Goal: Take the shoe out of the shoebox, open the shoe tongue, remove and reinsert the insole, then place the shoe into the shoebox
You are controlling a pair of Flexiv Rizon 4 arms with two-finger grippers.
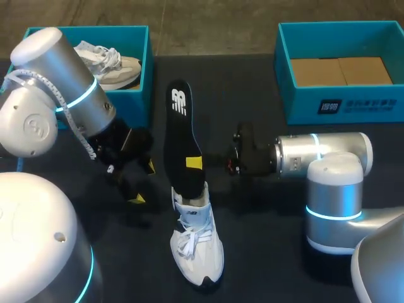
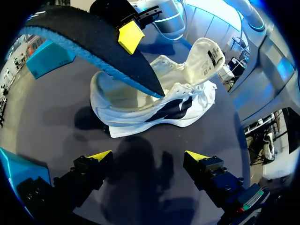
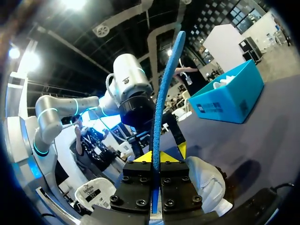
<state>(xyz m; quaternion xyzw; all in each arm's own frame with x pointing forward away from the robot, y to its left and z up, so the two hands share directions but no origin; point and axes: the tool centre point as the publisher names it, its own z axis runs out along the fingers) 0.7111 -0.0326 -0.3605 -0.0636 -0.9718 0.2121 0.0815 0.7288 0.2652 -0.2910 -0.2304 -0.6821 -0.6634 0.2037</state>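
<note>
While the shoe (image 1: 197, 243) lies on the bench (image 1: 265, 252), the right jaws clamp its black insole (image 1: 182, 136), one end in the shoe; the left jaws stand apart beside it

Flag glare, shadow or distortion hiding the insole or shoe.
Head view: even light, shoe crisp, black insole low-contrast against dark table. Left wrist view: fisheye bending, shadow on table between left gripper and shoe. Right wrist view: overhead glare, insole edge-on in right gripper.
</note>
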